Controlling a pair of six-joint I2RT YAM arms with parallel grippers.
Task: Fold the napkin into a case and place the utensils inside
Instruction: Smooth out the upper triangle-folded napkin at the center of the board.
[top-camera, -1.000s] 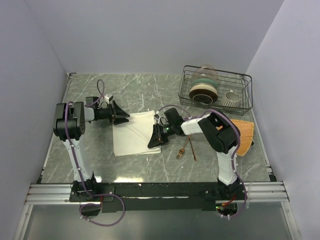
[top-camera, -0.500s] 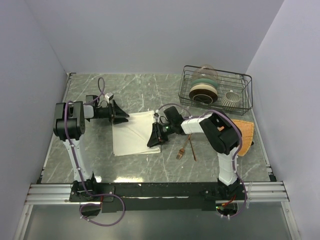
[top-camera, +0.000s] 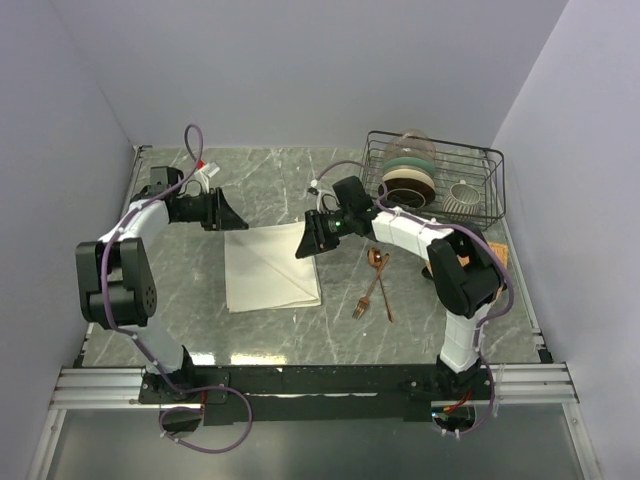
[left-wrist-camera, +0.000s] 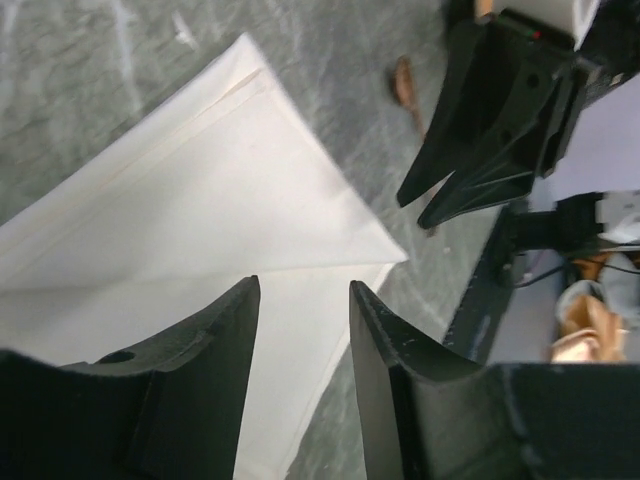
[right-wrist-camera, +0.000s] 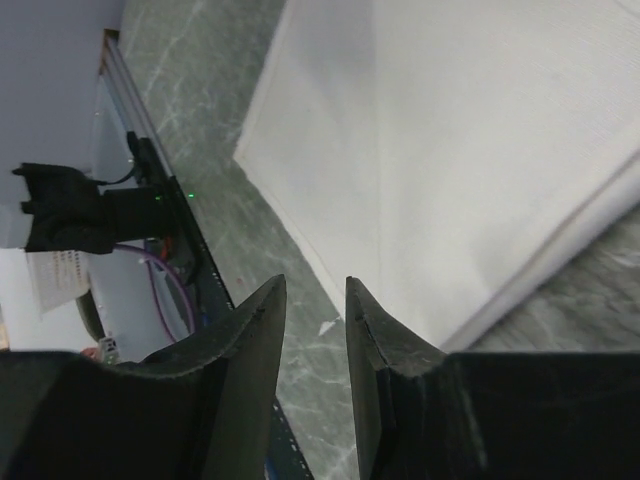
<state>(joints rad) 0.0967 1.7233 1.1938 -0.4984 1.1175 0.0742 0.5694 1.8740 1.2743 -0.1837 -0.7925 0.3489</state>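
The cream-white napkin lies flat on the marble table with a diagonal fold line across it; the left wrist view shows that layered fold. My left gripper hovers just beyond its far left corner, open and empty. Over the far right corner my right gripper is also open with nothing between its fingers, above the napkin edge. The copper fork and spoon lie crossed on the table right of the napkin. No case is formed.
A black wire dish rack with plates and a small bowl stands at the back right. An orange woven mat lies at the right edge, partly under the right arm. Walls close in on three sides.
The right gripper has widened and moved from the napkin's right edge up to its far right corner. The left arm has swung outward and back, its jaws narrowing a little. The napkin has settled flat.
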